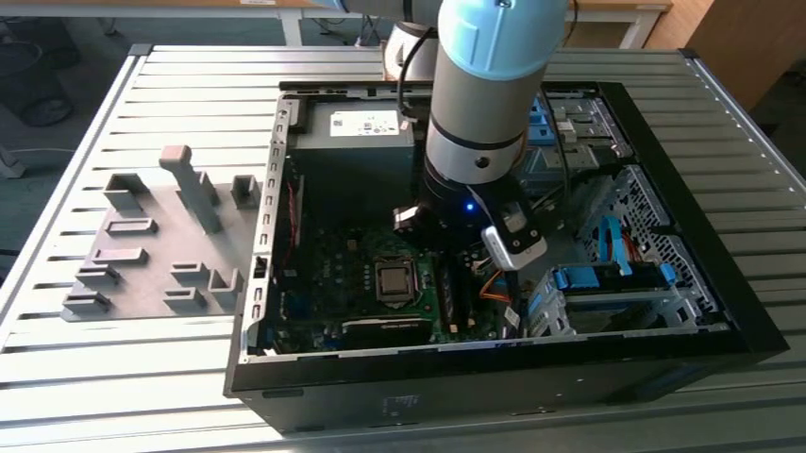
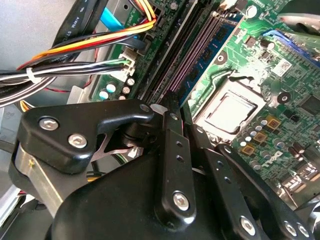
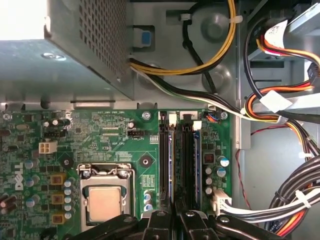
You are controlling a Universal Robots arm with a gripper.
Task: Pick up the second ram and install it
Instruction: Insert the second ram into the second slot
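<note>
Since the work is inside the machine, notes run across the exterior view from its left. The grey holder tray [image 1: 139, 255] lies on the slatted bench [image 1: 189, 104], right beside the open computer case [image 1: 268, 189] (laid on its side so the board faces up and can be reached from above). The power supply [image 1: 359, 127] fills the far corner, with the motherboard [image 1: 340, 274] below it. The arm [image 1: 485, 113] plunges straight down over the memory slots, presumably to keep any push in line with the socket.

In both wrist views the hand [image 3: 176, 221] is drawn in to a narrow slit, pinching the near end of the second ram [image 3: 171, 160]. That board stands on edge in the slot bank just beside the processor socket [image 3: 105, 200]. Whether it is fully seated, I cannot tell. Past the slots hangs the cable bundle [image 3: 285, 200], clear of the hand. At the exterior view's right sits the drive cage [image 1: 605, 283].
</note>
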